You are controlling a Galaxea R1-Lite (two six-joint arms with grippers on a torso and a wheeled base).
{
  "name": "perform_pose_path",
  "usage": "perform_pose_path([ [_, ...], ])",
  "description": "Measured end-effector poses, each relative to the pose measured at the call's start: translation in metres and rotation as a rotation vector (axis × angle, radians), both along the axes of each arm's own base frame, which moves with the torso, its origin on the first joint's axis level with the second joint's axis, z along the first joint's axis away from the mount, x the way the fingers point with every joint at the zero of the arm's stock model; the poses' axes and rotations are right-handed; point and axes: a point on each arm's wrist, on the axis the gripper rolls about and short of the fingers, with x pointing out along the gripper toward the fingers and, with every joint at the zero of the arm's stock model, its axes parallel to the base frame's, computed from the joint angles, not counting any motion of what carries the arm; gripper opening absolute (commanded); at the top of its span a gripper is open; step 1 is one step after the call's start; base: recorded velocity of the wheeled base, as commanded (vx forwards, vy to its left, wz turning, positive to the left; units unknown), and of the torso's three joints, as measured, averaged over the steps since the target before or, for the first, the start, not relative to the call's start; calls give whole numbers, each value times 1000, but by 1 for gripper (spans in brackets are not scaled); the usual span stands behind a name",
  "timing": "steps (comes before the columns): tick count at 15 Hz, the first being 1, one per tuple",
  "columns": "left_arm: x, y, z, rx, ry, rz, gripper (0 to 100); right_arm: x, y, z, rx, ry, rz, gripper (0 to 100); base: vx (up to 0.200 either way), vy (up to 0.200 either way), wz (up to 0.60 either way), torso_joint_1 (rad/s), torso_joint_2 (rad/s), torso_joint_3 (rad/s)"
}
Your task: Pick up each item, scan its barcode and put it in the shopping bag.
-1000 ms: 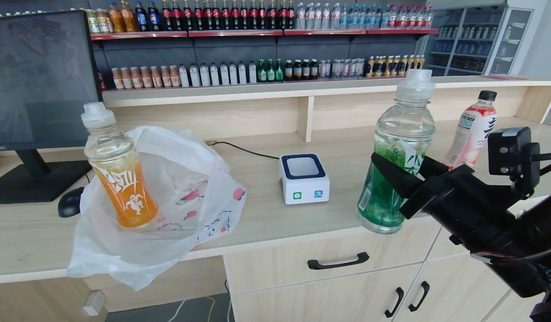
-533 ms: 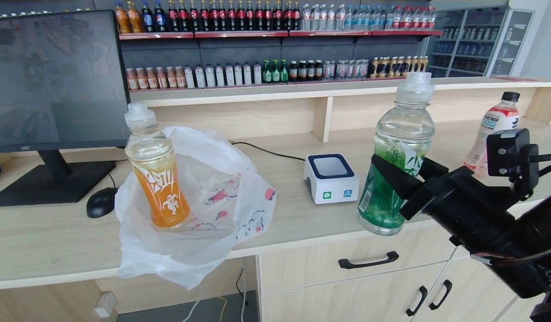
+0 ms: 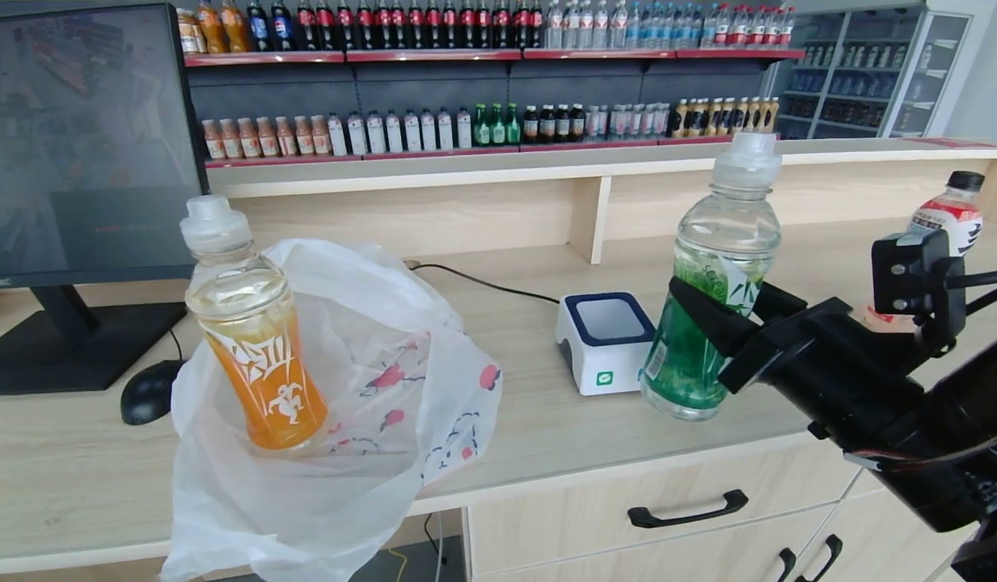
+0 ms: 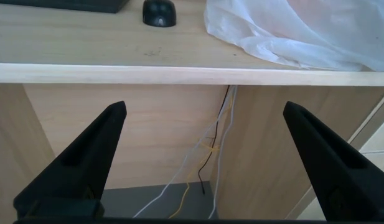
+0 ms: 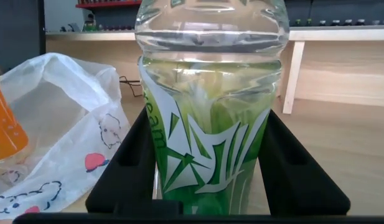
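Shopping bag, white printed plastic, slumped open on the table at the robot's left and spilling over the front edge; mouth soft and unsupported. Right hand, black, clamped on the green bottle with one finger on each side of the lower body; grip looks square and is judged fit for a carry. Left hand, fingers wide apart and holding nothing, hanging below the table edge in front of the cabinet. Green bottle, upright, just beside the scanner on the robot's right of it; whether its base rests on the table or is raised cannot be told. Orange bottle, upright inside the bag, already stowed. Scanner, small white box, window facing up, between bag and green bottle. Pale patch low on the green label, toward the scanner, probably the barcode; too small to confirm. Step in hand, as judged: scanning. Recommended handling: lift clear of the scanner's rim, tip the bottle so the patch faces the window, hold it close and steady, keep the clamp firm on the thin wall; afterwards lower it into the bag beside the orange bottle without toppling that one.
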Motion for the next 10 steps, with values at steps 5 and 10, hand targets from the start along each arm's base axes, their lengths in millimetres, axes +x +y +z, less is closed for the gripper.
perform_pose_path([
  [5,0,0,0,0,-1,0,100,4,-3,16,4,-82,10,0,0,0,0,0,0,0],
  [10,0,0,0,-1,-1,0,100,14,-15,47,-169,-342,2,0,0,0,0,0,0,0],
])
